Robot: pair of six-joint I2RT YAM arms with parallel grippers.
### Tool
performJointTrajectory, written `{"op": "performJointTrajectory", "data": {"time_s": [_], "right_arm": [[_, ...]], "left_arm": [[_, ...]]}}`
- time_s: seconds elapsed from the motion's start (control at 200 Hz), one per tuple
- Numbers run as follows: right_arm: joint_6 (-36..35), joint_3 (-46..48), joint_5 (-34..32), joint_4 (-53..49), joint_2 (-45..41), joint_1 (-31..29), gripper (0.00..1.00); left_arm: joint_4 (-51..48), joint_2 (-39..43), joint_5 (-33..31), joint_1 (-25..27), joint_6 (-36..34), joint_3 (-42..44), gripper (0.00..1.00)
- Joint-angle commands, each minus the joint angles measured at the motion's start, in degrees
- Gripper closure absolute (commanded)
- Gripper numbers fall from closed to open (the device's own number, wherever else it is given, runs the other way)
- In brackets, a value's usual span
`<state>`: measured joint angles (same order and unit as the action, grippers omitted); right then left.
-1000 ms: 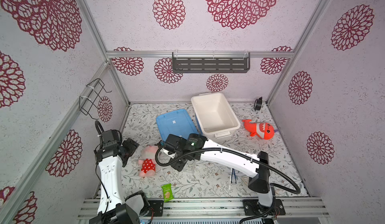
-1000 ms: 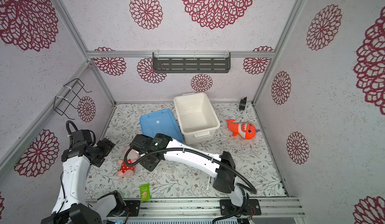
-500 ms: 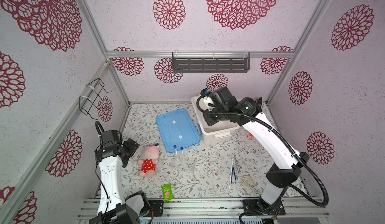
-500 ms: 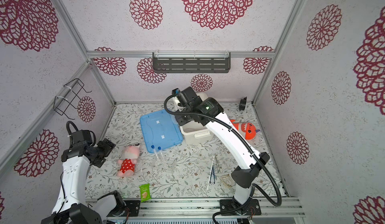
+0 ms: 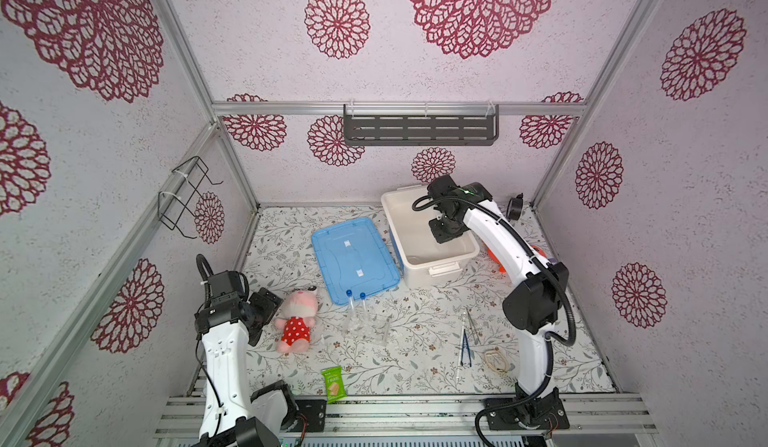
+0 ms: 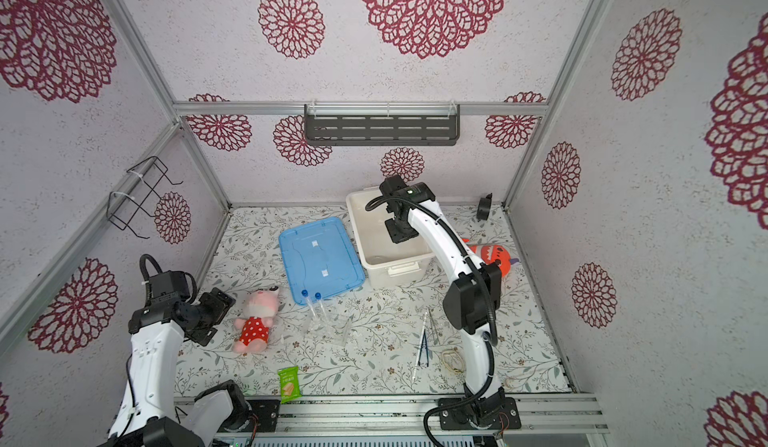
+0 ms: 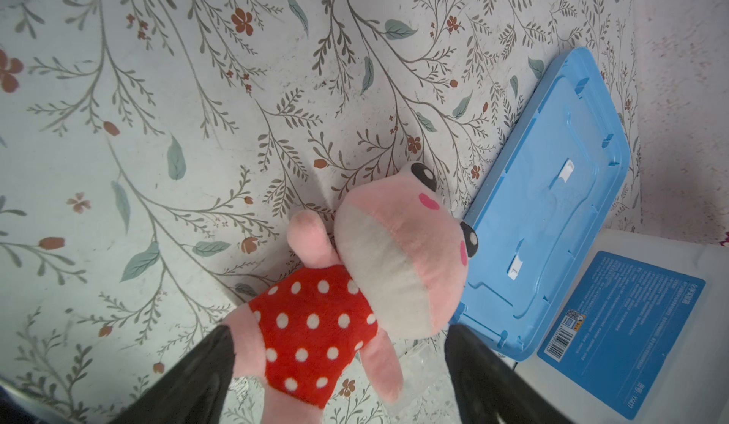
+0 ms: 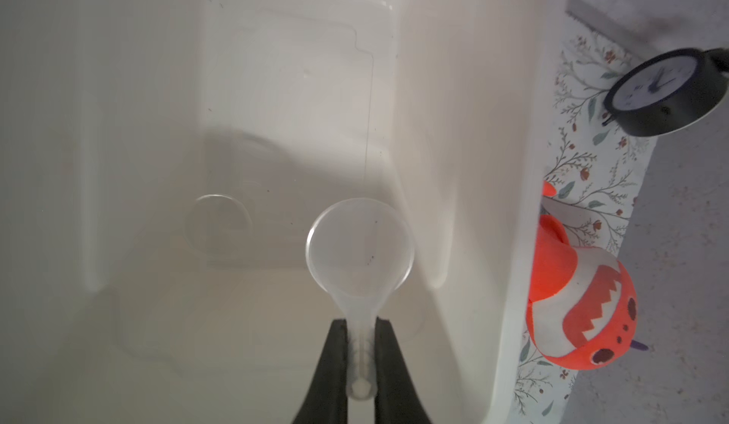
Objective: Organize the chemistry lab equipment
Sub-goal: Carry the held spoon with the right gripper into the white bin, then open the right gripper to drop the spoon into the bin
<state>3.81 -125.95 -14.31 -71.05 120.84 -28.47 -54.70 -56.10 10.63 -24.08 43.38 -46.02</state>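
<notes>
Scoop (image 8: 359,244) clamped by its handle in right fingers (image 8: 335,363), hanging inside white bin (image 8: 473,126). Placing step. Next: lower close to the bin floor, release gently. Left fingers (image 7: 189,382) spread wide near pink plush (image 7: 315,323).

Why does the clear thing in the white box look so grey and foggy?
Right wrist view: the white bin is dim and shadowed inside, so the clear scoop in the right pincer looks soft and grey; both top views: bright, even light.
</notes>
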Motion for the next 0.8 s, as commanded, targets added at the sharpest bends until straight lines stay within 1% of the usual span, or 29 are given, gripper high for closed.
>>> {"op": "performJointTrajectory", "data": {"time_s": [0.0,0.155,0.355,0.445,0.6,0.645,0.711,0.791], "right_arm": [[-1.78,-0.26,0.13,-3.04,1.09,0.68,0.91],[-2.38,0.47,0.3,-2.75,4.41,1.32,0.91],[-3.73,4.23,2.3,2.09,6.61,3.78,0.91],[-3.99,4.31,3.0,3.22,7.97,4.72,0.91],[-4.9,4.66,4.1,4.51,9.02,4.82,0.85],[-5.04,4.51,2.94,4.43,9.14,4.78,0.8],[-5.11,3.98,1.46,4.17,8.83,4.82,0.72],[-4.84,3.44,1.94,4.36,7.21,4.83,0.65]], "left_arm": [[0.92,0.31,-0.44,-0.42,0.04,0.49,0.13],[1.13,-0.71,0.06,-0.44,-0.55,0.49,0.13],[1.78,-0.68,0.59,-0.49,-0.57,0.93,0.13],[1.82,-0.92,0.9,-0.37,-0.83,0.76,0.13],[1.63,-1.11,0.62,-0.45,-1.76,0.01,0.12],[1.52,-1.27,0.21,-0.53,-2.1,-0.42,0.12],[1.13,-1.67,-0.43,-0.51,-2.54,-1.27,0.12],[1.39,-2.16,0.1,-0.62,-2.9,-2.03,0.12]]}}
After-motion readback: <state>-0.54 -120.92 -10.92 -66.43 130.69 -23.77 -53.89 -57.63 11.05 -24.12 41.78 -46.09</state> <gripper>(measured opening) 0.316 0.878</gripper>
